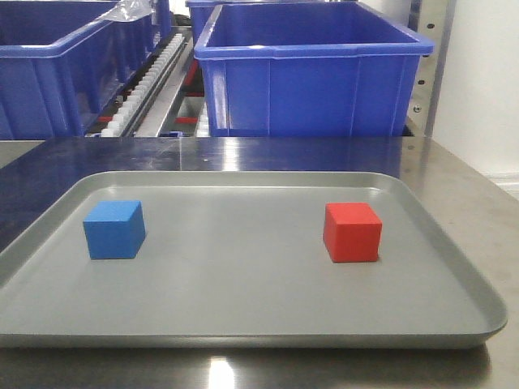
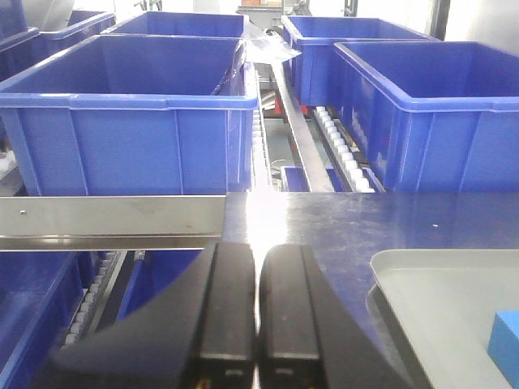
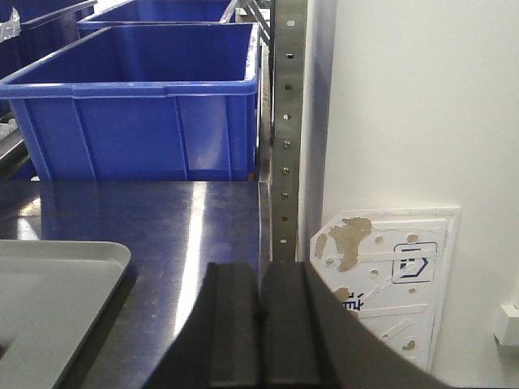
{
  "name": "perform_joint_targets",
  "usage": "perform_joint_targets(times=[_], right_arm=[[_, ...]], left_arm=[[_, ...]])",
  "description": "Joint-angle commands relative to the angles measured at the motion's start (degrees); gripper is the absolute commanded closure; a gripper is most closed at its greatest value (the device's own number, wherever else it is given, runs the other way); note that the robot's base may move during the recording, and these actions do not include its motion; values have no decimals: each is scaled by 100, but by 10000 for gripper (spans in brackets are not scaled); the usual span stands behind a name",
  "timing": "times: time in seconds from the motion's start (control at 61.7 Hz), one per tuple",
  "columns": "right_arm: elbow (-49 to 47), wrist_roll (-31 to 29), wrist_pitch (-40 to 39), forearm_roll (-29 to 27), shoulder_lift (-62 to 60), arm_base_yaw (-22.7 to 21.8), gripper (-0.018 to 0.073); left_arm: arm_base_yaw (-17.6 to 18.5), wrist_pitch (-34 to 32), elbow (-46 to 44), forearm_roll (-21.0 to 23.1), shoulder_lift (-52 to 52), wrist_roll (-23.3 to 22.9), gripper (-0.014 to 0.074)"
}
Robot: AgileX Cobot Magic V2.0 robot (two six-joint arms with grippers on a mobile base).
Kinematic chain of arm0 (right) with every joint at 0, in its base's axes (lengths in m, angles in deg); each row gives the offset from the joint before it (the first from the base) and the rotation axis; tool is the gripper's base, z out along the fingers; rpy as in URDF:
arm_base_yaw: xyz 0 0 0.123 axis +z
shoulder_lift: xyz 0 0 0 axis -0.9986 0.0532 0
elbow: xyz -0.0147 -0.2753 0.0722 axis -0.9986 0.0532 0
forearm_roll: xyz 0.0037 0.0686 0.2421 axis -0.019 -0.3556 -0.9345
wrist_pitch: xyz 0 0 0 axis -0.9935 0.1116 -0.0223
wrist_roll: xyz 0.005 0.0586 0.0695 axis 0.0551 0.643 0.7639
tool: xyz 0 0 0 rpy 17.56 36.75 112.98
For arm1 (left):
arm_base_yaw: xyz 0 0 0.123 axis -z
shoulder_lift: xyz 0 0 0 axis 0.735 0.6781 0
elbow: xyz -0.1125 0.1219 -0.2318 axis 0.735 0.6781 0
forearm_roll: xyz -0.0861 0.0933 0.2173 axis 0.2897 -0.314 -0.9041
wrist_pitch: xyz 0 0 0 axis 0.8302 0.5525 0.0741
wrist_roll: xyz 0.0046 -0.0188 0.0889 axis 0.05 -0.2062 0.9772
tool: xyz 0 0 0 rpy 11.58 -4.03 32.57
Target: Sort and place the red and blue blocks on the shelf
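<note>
The blue block point(image 1: 114, 229) sits on the left of the grey tray point(image 1: 243, 316); the red block point(image 1: 352, 232) sits on its right. Both stand apart, untouched. In the left wrist view the blue block's corner point(image 2: 506, 347) shows at the right edge. My left gripper point(image 2: 258, 259) is shut and empty, left of the tray near the table's left edge. My right gripper point(image 3: 260, 279) is shut and empty, right of the tray near the table's right edge. The shelf's roller tracks point(image 1: 146, 85) and front rail point(image 2: 113, 219) lie behind the table. No gripper shows in the front view.
Large blue bins point(image 1: 308, 73) point(image 2: 134, 113) point(image 3: 138, 105) stand on the shelf behind the steel table point(image 1: 454, 178). A perforated steel upright point(image 3: 288, 121) and a white wall point(image 3: 422, 105) bound the right side.
</note>
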Motion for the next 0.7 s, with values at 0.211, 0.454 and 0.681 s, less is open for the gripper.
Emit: perform_joint_targets(times=[0.211, 0.454, 0.681], right_arm=[[-138, -60, -519, 10, -114, -27, 502], [-138, -65, -555, 18, -114, -27, 502], [-296, -65, -376, 18, -114, -14, 502]], left_arm=[[-3, -470, 147, 14, -96, -41, 475], [-3, -470, 147, 14, -96, -41, 475], [-3, -470, 147, 14, -96, -41, 475]])
